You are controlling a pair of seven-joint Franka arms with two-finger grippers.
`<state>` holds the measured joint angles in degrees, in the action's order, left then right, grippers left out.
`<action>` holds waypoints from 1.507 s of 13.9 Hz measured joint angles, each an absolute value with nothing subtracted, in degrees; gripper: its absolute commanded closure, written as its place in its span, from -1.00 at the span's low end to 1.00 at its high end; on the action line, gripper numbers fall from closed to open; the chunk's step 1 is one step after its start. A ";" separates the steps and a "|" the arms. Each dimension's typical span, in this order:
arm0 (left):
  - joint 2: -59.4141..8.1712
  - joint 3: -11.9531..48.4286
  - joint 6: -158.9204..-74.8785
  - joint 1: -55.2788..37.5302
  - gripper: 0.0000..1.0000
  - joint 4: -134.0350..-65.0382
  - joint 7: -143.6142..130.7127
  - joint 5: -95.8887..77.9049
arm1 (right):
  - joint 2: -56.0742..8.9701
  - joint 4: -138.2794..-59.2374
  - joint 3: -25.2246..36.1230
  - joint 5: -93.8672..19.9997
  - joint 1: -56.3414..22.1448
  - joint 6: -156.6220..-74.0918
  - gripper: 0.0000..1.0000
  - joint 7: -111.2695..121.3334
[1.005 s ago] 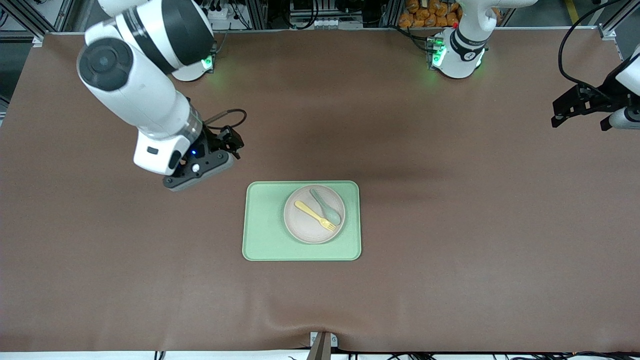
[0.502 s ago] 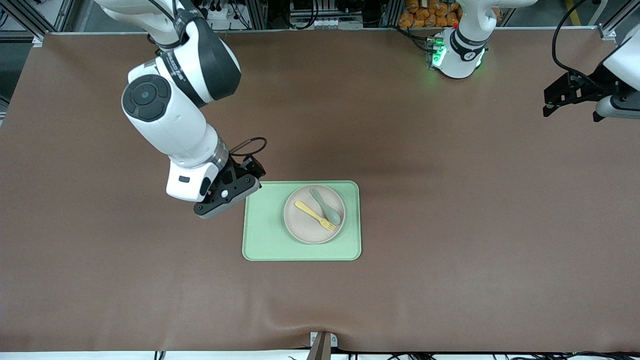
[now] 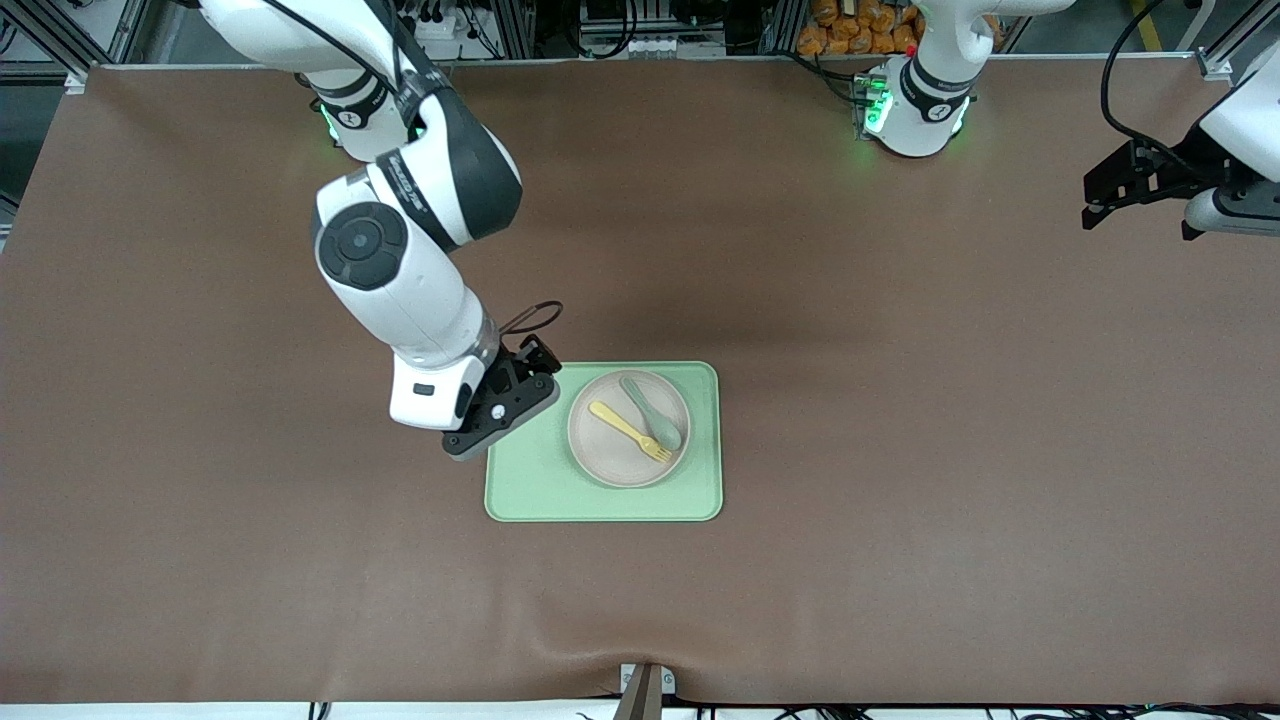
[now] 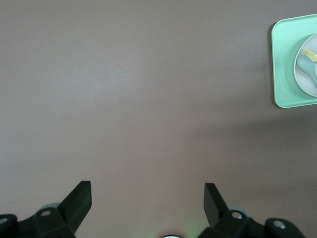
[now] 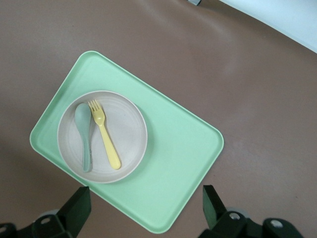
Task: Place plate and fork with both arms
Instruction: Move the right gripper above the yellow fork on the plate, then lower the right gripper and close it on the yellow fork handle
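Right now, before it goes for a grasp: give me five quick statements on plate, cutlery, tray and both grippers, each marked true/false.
1. The fork lies on the plate. True.
2. The spoon lies on the bare tray beside the plate. False: it lies on the plate, beside the fork.
3. The plate sits on the green tray. True.
4. The right gripper is shut on the fork. False: it is open and empty, over the tray's edge toward the right arm's end.
5. The left gripper hangs over the plate. False: it waits open over bare table at the left arm's end, away from the tray.
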<state>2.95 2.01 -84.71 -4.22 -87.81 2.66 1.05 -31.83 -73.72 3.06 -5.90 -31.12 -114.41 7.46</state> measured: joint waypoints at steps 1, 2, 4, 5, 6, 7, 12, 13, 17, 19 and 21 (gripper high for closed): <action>2.95 2.03 -84.51 -4.21 -1.00 -87.81 2.66 1.05 | -32.77 -73.69 3.04 -5.89 -31.77 -115.62 -1.00 7.52; 2.95 2.03 -84.10 -4.22 -1.00 -87.81 2.66 1.05 | -33.75 -73.66 3.05 -5.85 -32.49 -117.11 -1.00 7.52; 2.97 2.14 -83.80 -4.32 -1.00 -87.79 2.66 1.05 | -35.95 -73.64 3.05 -5.65 -33.78 -119.82 -1.00 7.52; 3.07 2.46 -83.76 -4.34 -1.00 -87.71 2.65 1.00 | -36.94 -73.63 3.07 -5.38 -34.38 -120.75 -1.00 7.53; 3.37 2.86 -83.72 -4.34 -1.00 -87.50 2.55 0.73 | -37.71 -73.57 3.07 -4.89 -34.97 -121.36 -1.00 7.53; 3.93 3.03 -83.62 -4.34 -1.00 -87.36 2.39 0.25 | -38.25 -73.51 3.08 -4.26 -35.49 -121.62 -1.00 7.53; 3.35 3.41 -82.95 -4.50 -1.00 -88.73 2.26 0.05 | -41.68 -73.45 3.07 -3.49 -37.65 -124.79 -1.00 7.53; 2.86 3.75 -82.97 -4.54 -1.00 -88.73 2.23 0.05 | -42.63 -73.44 3.07 -3.47 -37.81 -126.05 -0.98 7.53; 2.54 4.26 -83.03 -4.42 -1.00 -88.56 2.18 -0.05 | -45.29 -73.32 3.06 -3.45 -38.84 -129.83 -0.73 7.52; 2.80 4.23 -83.05 -4.23 -1.00 -88.39 1.98 -0.13 | -45.83 -73.29 3.06 -3.39 -39.07 -129.86 -0.72 7.52; 2.98 4.04 -83.09 -4.15 -1.00 -88.26 1.35 -0.14 | -46.41 -73.28 3.06 -3.17 -39.49 -129.86 -0.72 7.52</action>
<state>2.98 4.04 -83.09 -4.15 -88.26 1.35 -0.14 -46.41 -73.28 3.06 -3.17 -39.49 -129.86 7.52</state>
